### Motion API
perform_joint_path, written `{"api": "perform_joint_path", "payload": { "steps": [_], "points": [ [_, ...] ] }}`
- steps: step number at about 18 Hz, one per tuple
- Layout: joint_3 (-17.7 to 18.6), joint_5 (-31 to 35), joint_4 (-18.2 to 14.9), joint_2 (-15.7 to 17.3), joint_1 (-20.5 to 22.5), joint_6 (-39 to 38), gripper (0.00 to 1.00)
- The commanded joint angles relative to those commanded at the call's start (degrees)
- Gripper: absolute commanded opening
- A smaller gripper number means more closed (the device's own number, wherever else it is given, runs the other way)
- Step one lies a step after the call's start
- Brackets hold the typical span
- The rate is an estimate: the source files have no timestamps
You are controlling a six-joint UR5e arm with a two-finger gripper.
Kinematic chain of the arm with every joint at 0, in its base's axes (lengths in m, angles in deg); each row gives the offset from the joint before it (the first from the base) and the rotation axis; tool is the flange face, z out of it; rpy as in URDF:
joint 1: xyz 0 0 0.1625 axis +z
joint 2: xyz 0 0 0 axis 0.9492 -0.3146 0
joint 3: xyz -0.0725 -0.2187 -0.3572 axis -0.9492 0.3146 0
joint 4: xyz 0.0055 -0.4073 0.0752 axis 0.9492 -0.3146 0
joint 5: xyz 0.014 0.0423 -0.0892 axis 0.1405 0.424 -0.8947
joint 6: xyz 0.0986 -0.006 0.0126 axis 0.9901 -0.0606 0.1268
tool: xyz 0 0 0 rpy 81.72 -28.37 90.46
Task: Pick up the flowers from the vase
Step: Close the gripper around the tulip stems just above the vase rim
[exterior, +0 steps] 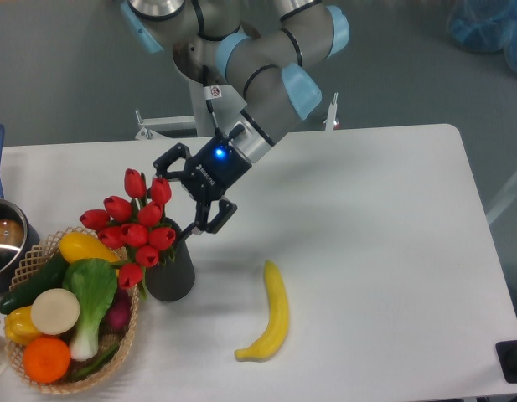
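Observation:
The flowers (137,222), a bunch of red tulip buds with green stems, stand in the dark grey vase (171,275) at the left of the white table. My gripper (181,199) is just right of and above the bunch, pointing down-left at it. It is open. One finger (164,162) lies by the top buds and the other finger (211,218) is by the stems above the vase mouth. I cannot tell whether the fingers touch the flowers.
A wicker basket (129,335) of vegetables and fruit sits against the vase's left side. A steel pot (2,243) with a blue handle is at the left edge. A yellow banana (273,314) lies right of the vase.

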Motion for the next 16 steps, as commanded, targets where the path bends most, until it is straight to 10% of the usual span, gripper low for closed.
{"api": "perform_joint_path", "payload": {
  "steps": [6,11,16],
  "points": [
    [-1.6,0.0,0.0,-1.2,-1.8,-2.6,0.98],
    [-0.8,0.4,-0.1,-0.8,-2.3,-2.6,0.21],
    [-0.9,0.7,-0.1,-0.4,-2.1,-3.0,0.04]
  ]
}}
